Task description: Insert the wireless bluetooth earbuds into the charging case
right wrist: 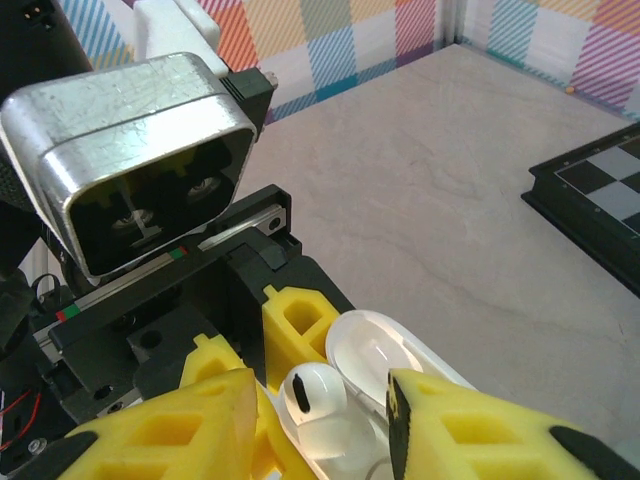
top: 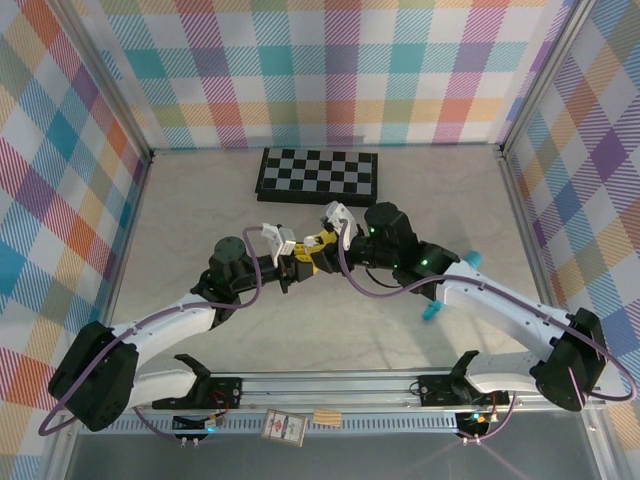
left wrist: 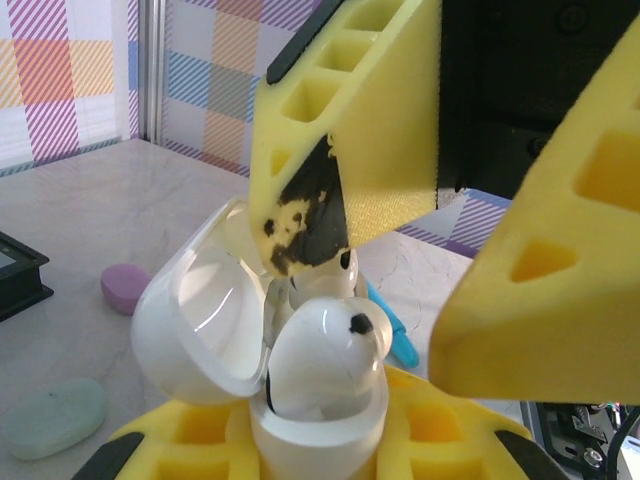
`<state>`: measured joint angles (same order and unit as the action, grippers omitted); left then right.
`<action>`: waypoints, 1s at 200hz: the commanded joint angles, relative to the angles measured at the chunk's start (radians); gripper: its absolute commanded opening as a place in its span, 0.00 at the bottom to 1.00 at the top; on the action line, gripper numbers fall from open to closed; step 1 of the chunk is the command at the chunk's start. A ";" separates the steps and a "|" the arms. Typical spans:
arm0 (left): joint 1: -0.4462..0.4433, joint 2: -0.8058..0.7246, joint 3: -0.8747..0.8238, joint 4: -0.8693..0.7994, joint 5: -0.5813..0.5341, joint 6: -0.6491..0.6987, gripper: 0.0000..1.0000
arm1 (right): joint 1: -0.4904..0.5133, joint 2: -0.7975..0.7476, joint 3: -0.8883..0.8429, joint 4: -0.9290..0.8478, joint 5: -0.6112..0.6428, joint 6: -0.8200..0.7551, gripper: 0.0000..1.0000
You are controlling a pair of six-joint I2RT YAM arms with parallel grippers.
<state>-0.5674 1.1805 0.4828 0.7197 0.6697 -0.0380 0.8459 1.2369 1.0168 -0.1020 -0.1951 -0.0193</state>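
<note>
My left gripper (left wrist: 320, 445) (top: 297, 264) is shut on a white charging case (left wrist: 300, 440), held upright with its lid (left wrist: 195, 320) swung open. A glossy white earbud (left wrist: 330, 345) (right wrist: 315, 392) with a black spot sits in the case's mouth, sticking up above the rim. Behind it a second white earbud (left wrist: 342, 272) shows just under a worn yellow fingertip (left wrist: 300, 225) of my right gripper. My right gripper (right wrist: 320, 425) (top: 325, 245) is open, with both fingers above the case.
On the table behind lie a pink case (left wrist: 125, 288), a pale green case (left wrist: 55, 418) and a teal stick (left wrist: 398, 330) (top: 432, 310). A chessboard (top: 318, 172) lies at the back. A card (top: 283, 427) and a tan block (top: 327, 417) rest on the front rail.
</note>
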 commanded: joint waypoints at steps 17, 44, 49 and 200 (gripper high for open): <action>-0.003 -0.006 0.022 0.081 0.022 0.022 0.00 | 0.004 -0.057 0.045 -0.011 0.071 -0.009 0.46; -0.003 -0.022 0.014 0.026 0.021 0.088 0.00 | -0.007 -0.080 0.046 0.013 0.097 0.031 0.57; -0.003 -0.025 0.013 0.019 0.022 0.098 0.00 | -0.010 -0.080 0.049 0.009 0.104 0.033 0.59; -0.003 -0.082 0.023 -0.027 0.025 0.130 0.00 | -0.020 -0.017 0.076 -0.141 0.179 -0.046 0.89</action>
<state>-0.5674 1.1255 0.4828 0.6861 0.6712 0.0757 0.8368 1.2354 1.0885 -0.2195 -0.0654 -0.0463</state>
